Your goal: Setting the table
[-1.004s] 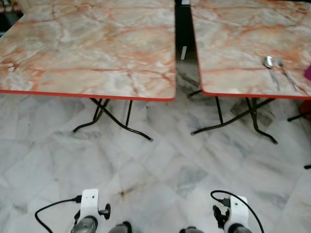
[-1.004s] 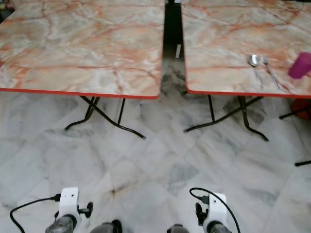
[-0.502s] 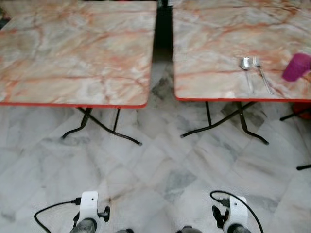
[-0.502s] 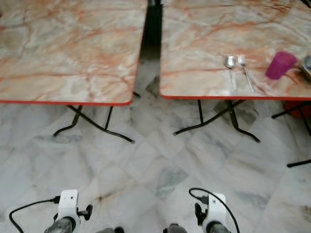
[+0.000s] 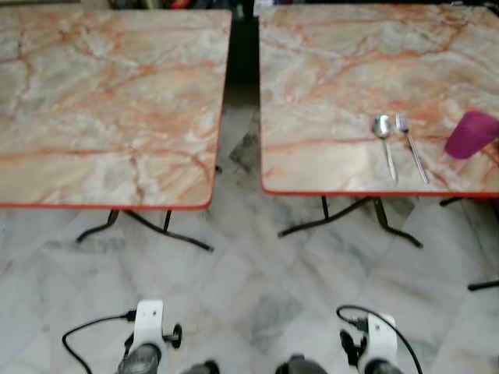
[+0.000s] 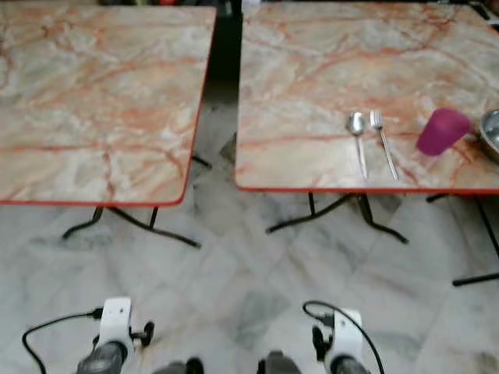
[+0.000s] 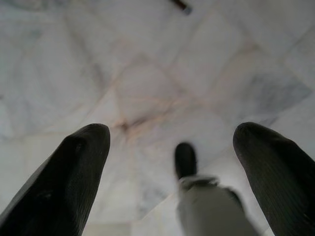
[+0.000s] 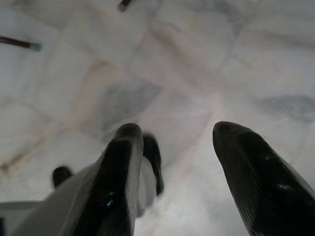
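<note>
Two marble-patterned folding tables with red edges stand ahead, the left table (image 5: pixel 109 117) and the right table (image 5: pixel 351 86). Near the right table's front edge lie a spoon (image 6: pixel 358 138) and a fork (image 6: pixel 383 142) side by side. A purple cup (image 6: pixel 441 131) stands to their right, and the rim of a metal bowl (image 6: pixel 491 132) shows at the frame edge. Both arms hang low by my body over the floor. My left gripper (image 7: pixel 170 162) is open with nothing between its fingers. My right gripper (image 8: pixel 174 162) is open too, empty.
A dark gap (image 5: pixel 242 70) runs between the two tables. Black metal legs (image 5: pixel 351 222) stand under each table on the white marble floor (image 5: pixel 257 273). Another black leg (image 6: pixel 475 276) shows at the far right.
The whole view has shifted left and the tables appear nearer, so the camera has moved right and forward. The bowl's rim has come into view. Both arms still hang.
</note>
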Controlling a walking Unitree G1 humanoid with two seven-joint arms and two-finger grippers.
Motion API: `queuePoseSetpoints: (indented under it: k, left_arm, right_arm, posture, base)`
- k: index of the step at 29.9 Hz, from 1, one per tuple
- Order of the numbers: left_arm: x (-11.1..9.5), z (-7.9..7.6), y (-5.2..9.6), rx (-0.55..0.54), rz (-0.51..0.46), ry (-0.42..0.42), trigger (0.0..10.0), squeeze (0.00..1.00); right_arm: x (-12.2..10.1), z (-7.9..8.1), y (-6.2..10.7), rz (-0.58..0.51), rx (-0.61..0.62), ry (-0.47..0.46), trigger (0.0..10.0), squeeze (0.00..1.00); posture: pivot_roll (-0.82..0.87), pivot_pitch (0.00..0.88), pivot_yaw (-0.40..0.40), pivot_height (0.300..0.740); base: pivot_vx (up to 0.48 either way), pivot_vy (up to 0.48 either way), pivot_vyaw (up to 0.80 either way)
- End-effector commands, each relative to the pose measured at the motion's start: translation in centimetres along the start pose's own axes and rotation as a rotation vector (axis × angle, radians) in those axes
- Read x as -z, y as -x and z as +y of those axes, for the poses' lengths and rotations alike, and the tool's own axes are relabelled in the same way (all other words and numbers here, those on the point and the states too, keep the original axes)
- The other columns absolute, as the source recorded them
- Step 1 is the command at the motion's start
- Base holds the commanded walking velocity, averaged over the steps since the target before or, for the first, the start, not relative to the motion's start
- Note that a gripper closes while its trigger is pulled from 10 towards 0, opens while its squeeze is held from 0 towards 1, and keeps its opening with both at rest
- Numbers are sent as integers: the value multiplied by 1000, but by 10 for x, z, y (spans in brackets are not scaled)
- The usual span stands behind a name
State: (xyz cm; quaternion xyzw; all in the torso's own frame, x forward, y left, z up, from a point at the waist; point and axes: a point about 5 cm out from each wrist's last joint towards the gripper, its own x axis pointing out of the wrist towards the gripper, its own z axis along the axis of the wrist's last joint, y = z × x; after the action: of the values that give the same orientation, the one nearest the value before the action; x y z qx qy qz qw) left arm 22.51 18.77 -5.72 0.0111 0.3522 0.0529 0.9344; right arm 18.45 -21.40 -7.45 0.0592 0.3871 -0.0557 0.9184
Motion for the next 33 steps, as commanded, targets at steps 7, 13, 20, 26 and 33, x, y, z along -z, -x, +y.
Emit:
queuePoseSetpoints:
  k: [7,13,20,26,33]
  left_arm:
    - [22,4,6,1,89,-16,10000,0]
    - [27,11,8,-7,107,-18,10000,0]
    - [32,20,10,-16,121,-17,10000,0]
    - [32,18,10,-13,122,-17,10000,0]
    - [31,12,9,-8,124,-7,10000,0]
  right_arm:
    - [5,-8,2,19,28,-6,10000,0]
    - [5,-8,3,19,28,-7,10000,0]
    - [5,-7,2,18,30,-8,10000,0]
    - [5,-7,2,18,32,-9,10000,0]
    - [5,-7,2,16,35,-12,10000,0]
  posture:
    - [-47,211,-14,740]
    - [-47,210,-14,740]
    - [-48,207,-11,740]
    - [-51,202,-11,740]
    - [-53,198,-7,740]
  base:
    - [0,-439,0]
    - [0,-439,0]
    - [0,-439,0]
    - [0,-438,0]
    - [0,-369,0]
